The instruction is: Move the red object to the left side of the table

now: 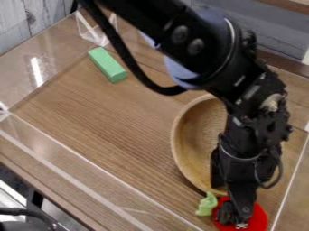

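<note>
Leaf (207,205) of the red fruit (248,219) points toward the picture's left.

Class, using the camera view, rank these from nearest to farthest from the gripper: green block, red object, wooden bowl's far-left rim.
1. Red object: right at the gripper, at the bottom of the view.
2. Wooden bowl's far-left rim: up and left of the gripper.
3. Green block: farthest, upper left.

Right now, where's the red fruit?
Camera view, bottom right: the red fruit sits at the near end of the wooden bowl, directly under the tool.
</note>
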